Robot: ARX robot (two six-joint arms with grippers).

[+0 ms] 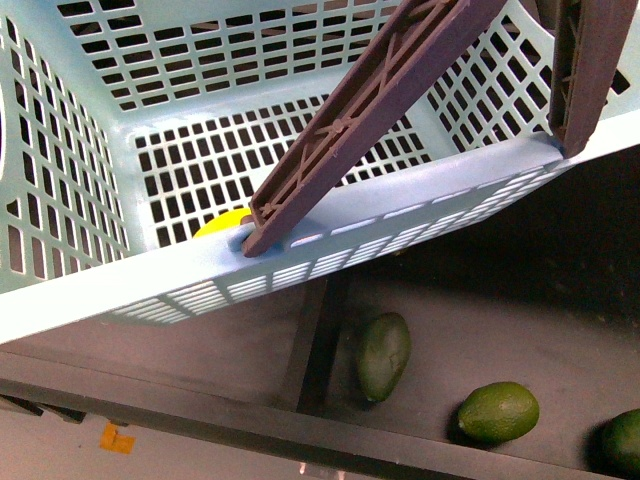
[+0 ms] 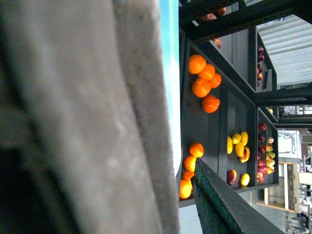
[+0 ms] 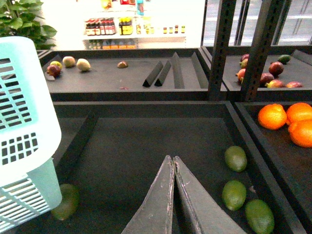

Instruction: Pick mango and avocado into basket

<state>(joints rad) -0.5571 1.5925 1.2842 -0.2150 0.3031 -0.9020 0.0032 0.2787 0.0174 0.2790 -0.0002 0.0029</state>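
Note:
The teal basket point(image 1: 90, 290) hangs tilted close to the front camera, with its two brown handles point(image 1: 370, 110) raised. The yellow mango point(image 1: 222, 222) lies inside it, mostly hidden behind the near wall. A dark green avocado point(image 1: 384, 355) lies on the black shelf just below the basket, and it also shows in the right wrist view point(image 3: 66, 201). My left gripper point(image 2: 181, 204) is shut on the basket handle point(image 2: 97, 122), which fills that view as a blur. My right gripper point(image 3: 173, 159) is shut and empty, over the shelf beside the basket point(image 3: 24, 122).
Three lighter green avocados point(image 3: 234, 194) lie along the shelf's right edge; two show in the front view point(image 1: 498, 411). Oranges point(image 3: 287, 119) fill the neighbouring bin. A black divider point(image 1: 315, 345) runs under the basket. Dark shelf posts point(image 3: 222, 48) stand behind.

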